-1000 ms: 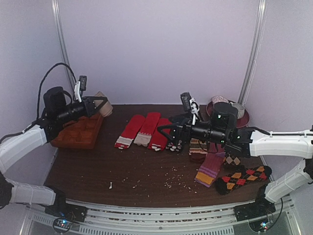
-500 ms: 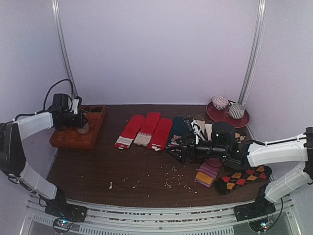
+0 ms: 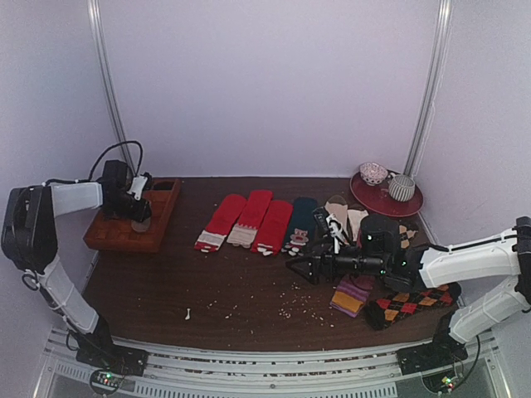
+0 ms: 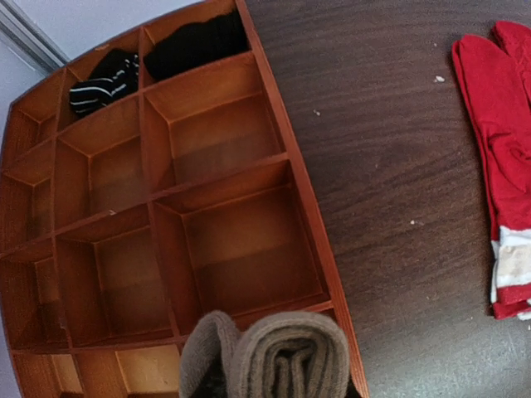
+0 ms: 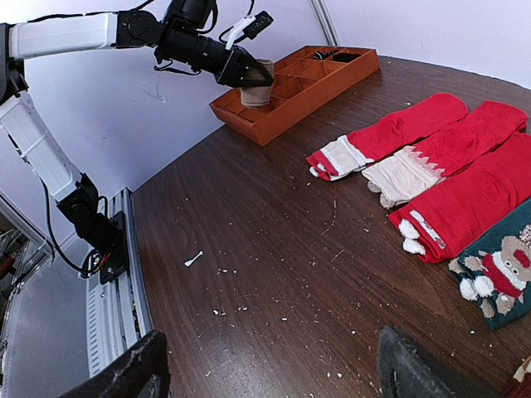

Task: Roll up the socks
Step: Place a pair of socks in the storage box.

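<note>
wooden divided tray point(image 4: 286, 157): black sock bundle point(image 4: 195, 41) and black-white striped bundle point(image 4: 104, 79) in adjoining end cells. left claw point(image 5: 255, 76) grasping rolled tan socks point(image 4: 282, 365) at opposite end row. right claw point(image 3: 299, 269) released, over surface point(image 3: 207, 282).

Lab test cell: white enclosure walls point(image 3: 265, 83), table point(image 3: 249, 282)
</note>
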### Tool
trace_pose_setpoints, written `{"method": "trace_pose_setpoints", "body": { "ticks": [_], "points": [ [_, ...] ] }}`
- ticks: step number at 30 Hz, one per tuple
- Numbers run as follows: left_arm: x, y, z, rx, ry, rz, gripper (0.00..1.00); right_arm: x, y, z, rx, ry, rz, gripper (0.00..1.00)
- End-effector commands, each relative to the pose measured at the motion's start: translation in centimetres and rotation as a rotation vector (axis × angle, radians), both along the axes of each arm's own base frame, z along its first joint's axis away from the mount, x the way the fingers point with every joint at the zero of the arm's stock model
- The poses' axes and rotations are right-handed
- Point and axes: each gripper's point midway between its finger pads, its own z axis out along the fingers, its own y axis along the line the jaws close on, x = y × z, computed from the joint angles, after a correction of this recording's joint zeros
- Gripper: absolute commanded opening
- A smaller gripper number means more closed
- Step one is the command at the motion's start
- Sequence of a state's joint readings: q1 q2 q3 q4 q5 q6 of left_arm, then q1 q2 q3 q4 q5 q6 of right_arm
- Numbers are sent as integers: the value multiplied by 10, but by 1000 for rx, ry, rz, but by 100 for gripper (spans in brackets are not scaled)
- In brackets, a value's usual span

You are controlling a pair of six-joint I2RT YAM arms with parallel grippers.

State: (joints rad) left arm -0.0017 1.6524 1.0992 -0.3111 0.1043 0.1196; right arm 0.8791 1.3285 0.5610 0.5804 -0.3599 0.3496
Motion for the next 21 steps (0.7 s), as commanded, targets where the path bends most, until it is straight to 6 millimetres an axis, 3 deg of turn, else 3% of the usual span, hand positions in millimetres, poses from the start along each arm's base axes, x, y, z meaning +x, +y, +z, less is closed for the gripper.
{"method": "trace_pose_setpoints", "body": {
  "ticks": [1, 3, 15, 21],
  "points": [
    [-1, 1, -4, 45, 47, -58, 0, -2, 1, 8, 33, -2, 15, 86],
    [-4, 6, -7, 70, 55, -46, 0, -2, 0, 7, 34, 0, 13, 84],
    [-28, -8, -38, 8, 199, -109, 0, -4, 1, 4, 44, 21, 27, 80],
    [-27, -6, -52, 33, 257, -135, 0, -7, 1, 4, 53, 32, 37, 79]
  ]
}}
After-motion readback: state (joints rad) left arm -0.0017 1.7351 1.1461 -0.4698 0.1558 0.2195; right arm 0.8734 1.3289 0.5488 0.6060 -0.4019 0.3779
